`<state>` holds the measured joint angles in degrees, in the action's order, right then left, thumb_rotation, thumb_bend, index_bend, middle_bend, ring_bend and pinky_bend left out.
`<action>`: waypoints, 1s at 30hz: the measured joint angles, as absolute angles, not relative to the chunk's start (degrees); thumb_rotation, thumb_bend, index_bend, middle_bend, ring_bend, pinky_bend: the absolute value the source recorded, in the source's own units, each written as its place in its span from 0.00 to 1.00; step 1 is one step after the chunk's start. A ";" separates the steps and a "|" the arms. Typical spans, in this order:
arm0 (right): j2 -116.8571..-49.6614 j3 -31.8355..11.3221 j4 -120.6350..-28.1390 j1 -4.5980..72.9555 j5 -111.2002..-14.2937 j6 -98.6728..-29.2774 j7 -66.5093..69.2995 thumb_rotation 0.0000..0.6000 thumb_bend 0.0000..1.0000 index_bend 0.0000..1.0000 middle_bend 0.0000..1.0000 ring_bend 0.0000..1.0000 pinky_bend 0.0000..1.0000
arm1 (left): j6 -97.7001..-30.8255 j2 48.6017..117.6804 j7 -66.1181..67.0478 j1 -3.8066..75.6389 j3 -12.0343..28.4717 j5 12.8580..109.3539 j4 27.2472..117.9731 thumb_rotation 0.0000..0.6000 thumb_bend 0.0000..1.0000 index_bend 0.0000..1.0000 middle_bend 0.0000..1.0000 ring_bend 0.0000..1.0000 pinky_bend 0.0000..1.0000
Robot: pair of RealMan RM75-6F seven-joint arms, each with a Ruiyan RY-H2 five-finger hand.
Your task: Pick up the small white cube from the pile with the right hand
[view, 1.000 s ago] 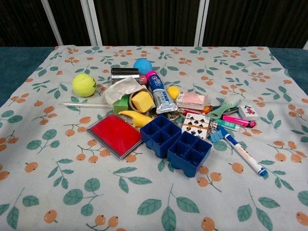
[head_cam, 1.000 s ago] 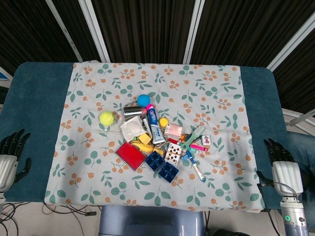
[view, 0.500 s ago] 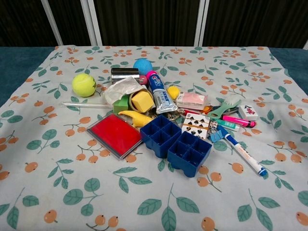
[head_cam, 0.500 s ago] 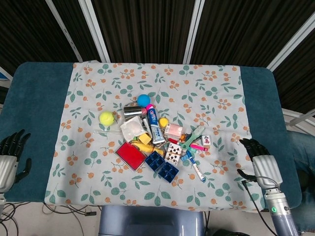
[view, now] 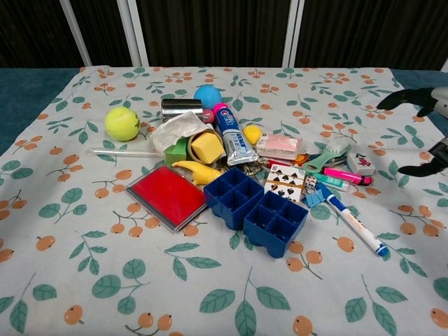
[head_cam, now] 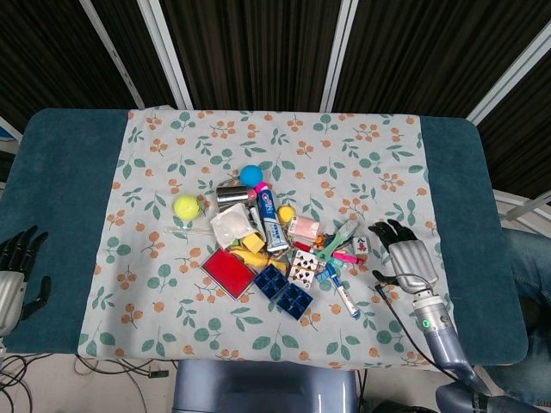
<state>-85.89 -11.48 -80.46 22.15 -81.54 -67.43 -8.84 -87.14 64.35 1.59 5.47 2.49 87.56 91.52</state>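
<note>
The small white cube (head_cam: pixel 359 247) with a red mark on top lies at the right edge of the pile, beside a pink marker (head_cam: pixel 344 256); the chest view shows the cube (view: pixel 361 164) right of a green brush (view: pixel 327 155). My right hand (head_cam: pixel 405 255) hovers just right of the cube, fingers spread and holding nothing. Only its dark fingers (view: pixel 402 99) enter the chest view at the right edge. My left hand (head_cam: pixel 15 267) hovers open at the table's left front edge, far from the pile.
The pile holds a blue tray (view: pixel 256 209), red case (view: pixel 166 196), playing card (view: pixel 286 183), small die (view: pixel 309 181), toothpaste tube (view: pixel 232 136), blue pen (view: pixel 353 225), tennis ball (view: pixel 122 123) and blue ball (view: pixel 207 96). Floral cloth (head_cam: pixel 379 163) covers the table.
My right hand has moved from the table's front right edge down and leftward to just beside the cube, and now enters the chest view. The left hand stays put.
</note>
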 measured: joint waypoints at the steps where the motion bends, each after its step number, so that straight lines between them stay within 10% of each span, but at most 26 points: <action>1: -85.89 -11.74 -80.32 22.84 -81.11 -66.54 -9.08 1.00 0.22 0.22 0.22 0.13 0.22 | -87.14 64.37 1.65 5.47 2.50 87.54 91.55 1.00 0.52 0.01 0.00 0.03 0.09; 30: -86.82 -12.42 -68.16 33.42 -69.94 -49.40 -7.56 1.00 0.22 0.24 0.28 0.13 0.22 | -87.06 64.64 2.87 5.30 2.83 86.72 91.54 1.00 0.52 0.01 0.00 0.03 0.09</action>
